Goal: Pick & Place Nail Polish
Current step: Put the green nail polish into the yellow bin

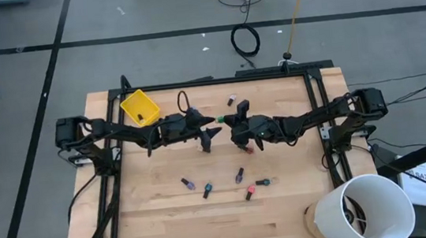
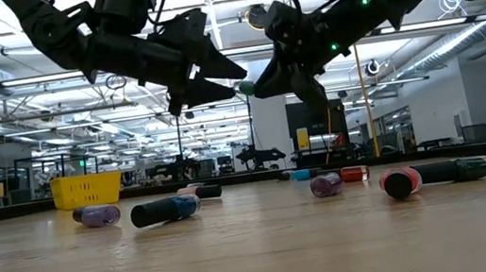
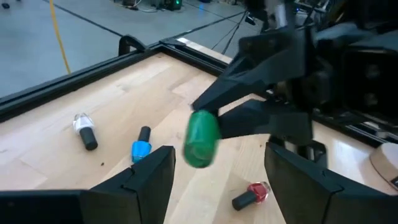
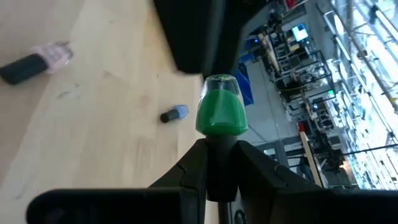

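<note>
A green nail polish bottle [image 4: 221, 112] hangs above the middle of the table, held by my right gripper [image 4: 222, 148], which reaches in from the table's right. My left gripper [image 3: 217, 165] comes from the left and stands open close in front of that bottle [image 3: 201, 138]. Its two fingers stand on either side of the bottle's line, and no touch shows. In the high view the two grippers meet around the green bottle [image 1: 219, 119]. Several other nail polish bottles lie on their sides on the wood, among them a blue one [image 3: 141, 147] and a red one [image 3: 251, 194]. My right gripper pinches the green bottle's dark cap [image 4: 222, 144] between its two fingers. The fingers come nearly level from the table's right and lie along the bottle. The green body sticks out past the fingertips toward my left gripper, lifted clear of the table.
A small yellow bin [image 1: 140, 108] stands at the table's far left. A white bucket [image 1: 369, 209] sits off the near right corner. Loose bottles lie in the near middle [image 1: 239, 175] and one at the far middle [image 1: 231, 100]. A black frame [image 1: 315, 92] runs along the table's edges.
</note>
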